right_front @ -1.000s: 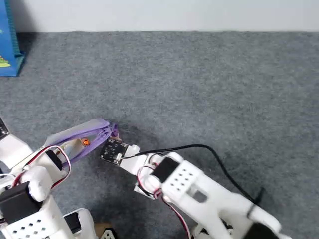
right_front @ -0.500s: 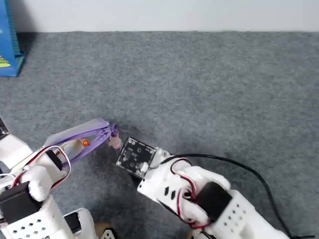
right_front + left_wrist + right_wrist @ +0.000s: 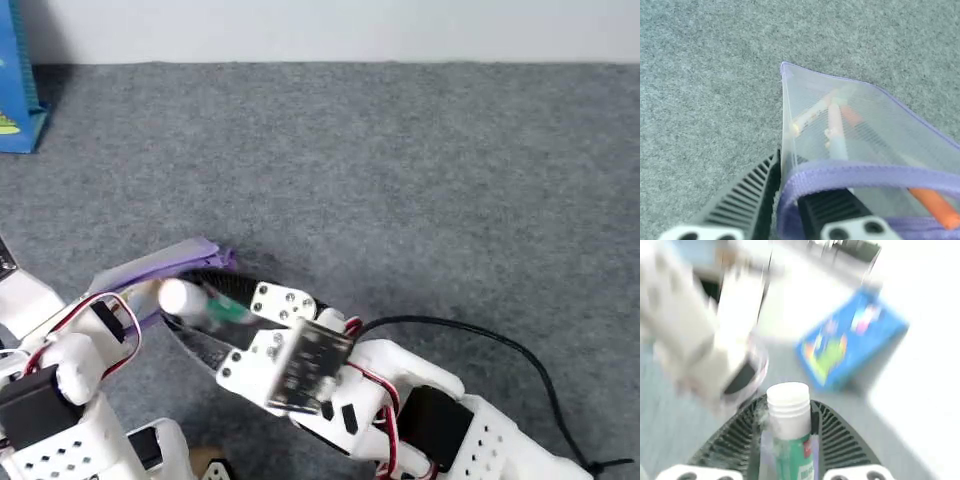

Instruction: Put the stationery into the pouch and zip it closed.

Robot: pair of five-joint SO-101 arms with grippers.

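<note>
Swinging round within the past second, the right tool [image 3: 786, 407] has risen over the pouch [image 3: 865, 130] and turned over. It now clamps a glue stick [image 3: 185, 297], white cap above the pouch's mouth, near left on the desk [image 3: 420, 180]. I judge insertion is starting, with zipping yet to come. The left tool [image 3: 787, 200] pinches the pouch's edge, holding it up. Counted: one pouch, one glue stick, roughly three pens [image 3: 836, 131] inside, overlap blurring the tally, and one blue box [image 3: 18, 80] far left.
</note>
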